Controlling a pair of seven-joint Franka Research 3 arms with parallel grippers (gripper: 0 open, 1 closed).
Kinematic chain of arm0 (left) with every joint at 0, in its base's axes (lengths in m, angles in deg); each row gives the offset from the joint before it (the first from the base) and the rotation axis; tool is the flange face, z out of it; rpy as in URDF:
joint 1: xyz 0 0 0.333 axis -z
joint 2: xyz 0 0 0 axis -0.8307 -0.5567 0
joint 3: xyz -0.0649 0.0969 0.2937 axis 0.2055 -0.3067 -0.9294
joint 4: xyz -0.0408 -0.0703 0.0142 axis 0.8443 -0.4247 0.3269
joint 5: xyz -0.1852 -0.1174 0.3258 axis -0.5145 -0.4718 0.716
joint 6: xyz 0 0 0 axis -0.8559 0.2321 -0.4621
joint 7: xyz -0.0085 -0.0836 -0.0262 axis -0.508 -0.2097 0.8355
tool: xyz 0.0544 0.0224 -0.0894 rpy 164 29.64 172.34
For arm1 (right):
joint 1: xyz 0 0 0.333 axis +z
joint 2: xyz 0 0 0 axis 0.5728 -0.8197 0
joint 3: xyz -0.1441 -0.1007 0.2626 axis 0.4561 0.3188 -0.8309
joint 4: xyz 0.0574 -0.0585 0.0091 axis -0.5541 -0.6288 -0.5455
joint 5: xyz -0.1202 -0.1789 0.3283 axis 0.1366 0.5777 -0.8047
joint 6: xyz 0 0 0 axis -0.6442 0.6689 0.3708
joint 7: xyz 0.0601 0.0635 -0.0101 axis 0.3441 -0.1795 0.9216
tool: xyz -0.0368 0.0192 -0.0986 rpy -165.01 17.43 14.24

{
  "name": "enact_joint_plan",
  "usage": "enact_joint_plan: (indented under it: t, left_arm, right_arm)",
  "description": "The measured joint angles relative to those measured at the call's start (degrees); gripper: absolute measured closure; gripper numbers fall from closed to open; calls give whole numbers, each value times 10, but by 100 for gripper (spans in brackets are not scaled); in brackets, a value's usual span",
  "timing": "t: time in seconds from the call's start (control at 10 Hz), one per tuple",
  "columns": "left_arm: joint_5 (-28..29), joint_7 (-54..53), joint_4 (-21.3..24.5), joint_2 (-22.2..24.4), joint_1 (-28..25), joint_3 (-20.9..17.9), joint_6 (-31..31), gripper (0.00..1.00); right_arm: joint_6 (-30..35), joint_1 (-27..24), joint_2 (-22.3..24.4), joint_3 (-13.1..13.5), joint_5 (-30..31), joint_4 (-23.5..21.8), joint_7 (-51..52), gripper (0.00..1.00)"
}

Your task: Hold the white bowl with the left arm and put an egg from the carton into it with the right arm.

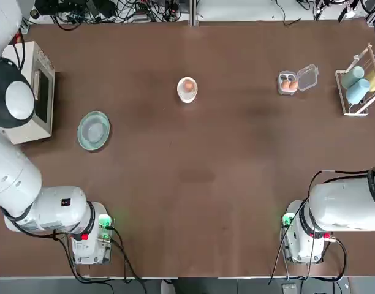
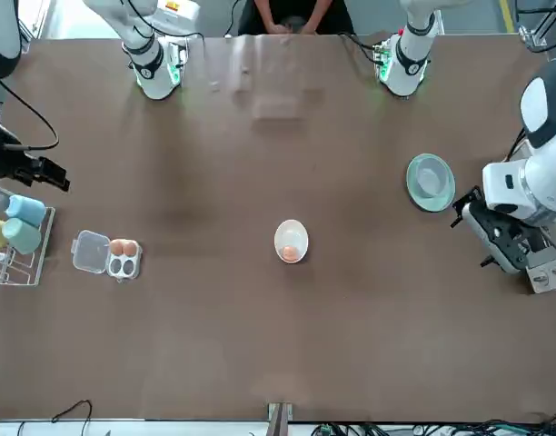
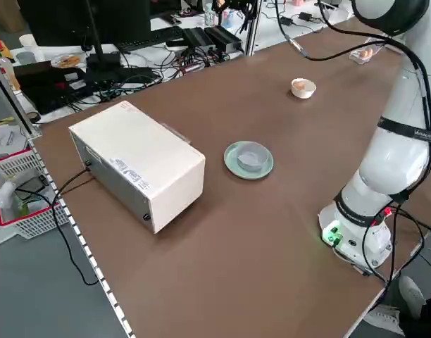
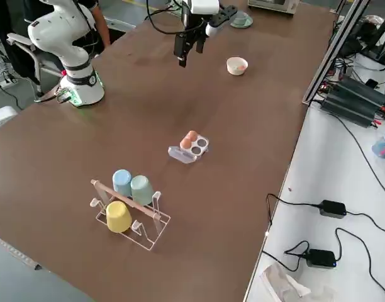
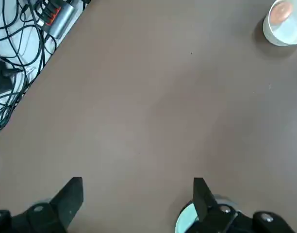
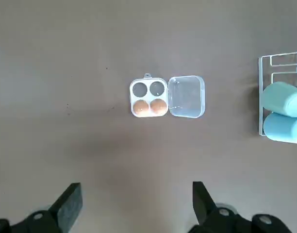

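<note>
The white bowl [image 1: 187, 89] stands at the far middle of the table, apart from both grippers, with one orange-brown egg [image 1: 188, 86] inside it. To its right is the clear carton [image 1: 289, 82], lid open, with two eggs [image 6: 149, 107] and two bare cups. My right gripper [image 6: 136, 208] hangs high above the table, open and holding nothing, with the carton ahead of it. My left gripper [image 5: 137, 208] is also raised and open, over the area by the plate. The bowl [image 5: 284, 25] lies far off from it.
A grey-green plate [image 1: 94, 130] lies at the left. A white box-shaped appliance [image 1: 37, 92] stands at the far left edge. A wire rack [image 1: 359, 86] with blue and yellow cups stands at the far right. Cables run behind the far edge.
</note>
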Motion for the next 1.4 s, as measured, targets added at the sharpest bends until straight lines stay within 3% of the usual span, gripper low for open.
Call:
enact_joint_plan:
  t: [0.7, 1.2, 1.4]
  left_arm:
    - [0, 245, -35, 10, 0, 3, -73, 0]
    - [24, 387, -36, 40, 2, 11, -90, 0]
    - [25, 408, -37, 48, 21, -5, -123, 0]
  right_arm:
    - [-1, 0, 1, 2, 0, 4, -10, 0]
    - [-3, 0, 5, 2, 0, 4, -14, 0]
    - [-3, 0, 6, 2, 0, 4, -14, 0]
